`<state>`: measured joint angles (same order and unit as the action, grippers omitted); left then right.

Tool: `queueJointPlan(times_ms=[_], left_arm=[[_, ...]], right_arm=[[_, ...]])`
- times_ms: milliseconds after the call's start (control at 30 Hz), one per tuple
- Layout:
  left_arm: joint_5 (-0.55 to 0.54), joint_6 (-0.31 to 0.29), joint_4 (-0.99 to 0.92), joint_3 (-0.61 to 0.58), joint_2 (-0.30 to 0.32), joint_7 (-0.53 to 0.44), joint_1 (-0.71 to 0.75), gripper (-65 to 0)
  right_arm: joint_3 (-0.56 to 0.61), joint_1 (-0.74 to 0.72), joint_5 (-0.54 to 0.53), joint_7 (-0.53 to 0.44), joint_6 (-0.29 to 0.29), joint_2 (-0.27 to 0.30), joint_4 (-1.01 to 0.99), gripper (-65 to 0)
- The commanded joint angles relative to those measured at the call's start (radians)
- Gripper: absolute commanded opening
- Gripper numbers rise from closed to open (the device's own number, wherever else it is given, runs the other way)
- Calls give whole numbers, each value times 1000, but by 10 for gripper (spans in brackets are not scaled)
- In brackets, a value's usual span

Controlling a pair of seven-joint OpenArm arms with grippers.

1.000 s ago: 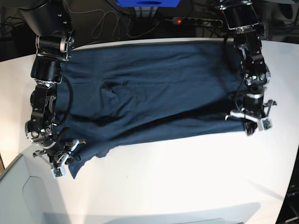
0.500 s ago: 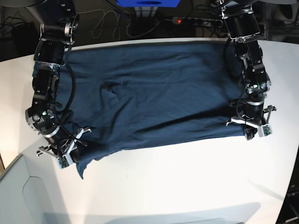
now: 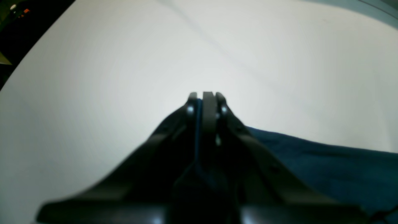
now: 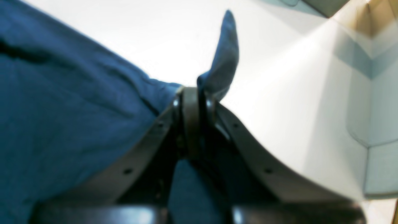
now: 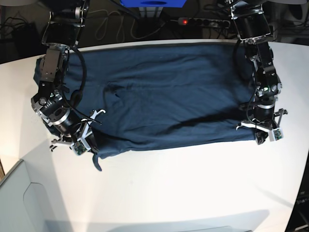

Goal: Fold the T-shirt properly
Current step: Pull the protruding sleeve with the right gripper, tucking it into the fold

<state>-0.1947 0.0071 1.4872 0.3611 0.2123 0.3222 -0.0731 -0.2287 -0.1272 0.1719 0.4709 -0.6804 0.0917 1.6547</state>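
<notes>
The dark navy T-shirt (image 5: pixel 164 92) lies spread across the white table (image 5: pixel 193 183). My left gripper (image 5: pixel 261 138) sits at the shirt's near right corner, shut on the hem. In the left wrist view the left gripper (image 3: pixel 203 96) pinches a thin strip of blue cloth, and the T-shirt (image 3: pixel 326 161) trails off to the right. My right gripper (image 5: pixel 91 147) is at the near left corner, shut on the shirt's edge. In the right wrist view a pointed flap of T-shirt (image 4: pixel 225 56) sticks out past the right gripper (image 4: pixel 194 93).
A pale grey bin (image 5: pixel 21 203) stands at the near left corner, also seen as the bin (image 4: pixel 373 93) in the right wrist view. A power strip (image 5: pixel 203 21), cables and a blue box (image 5: pixel 152 3) lie behind the table's far edge.
My right gripper has moved rightward and slightly toward the far edge, carrying the shirt's left corner inward. My left gripper has shifted a little toward the near edge with the hem.
</notes>
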Motion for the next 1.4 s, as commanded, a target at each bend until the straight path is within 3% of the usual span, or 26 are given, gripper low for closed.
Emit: queueJointPlan(times_ms=[0, 667, 1367], left_arm=[[-2, 0, 16, 23, 14, -28, -15, -650], [-4, -2, 46, 49, 6, -28, 68, -650], [-4, -2, 99, 14, -18, -22, 63, -650]], right_arm=[[-18, -10, -15, -24, -18, 10, 19, -650], [-208, 77, -16, -25, -18, 13, 29, -650], [-311, 142, -16, -24, -18, 13, 108, -650]])
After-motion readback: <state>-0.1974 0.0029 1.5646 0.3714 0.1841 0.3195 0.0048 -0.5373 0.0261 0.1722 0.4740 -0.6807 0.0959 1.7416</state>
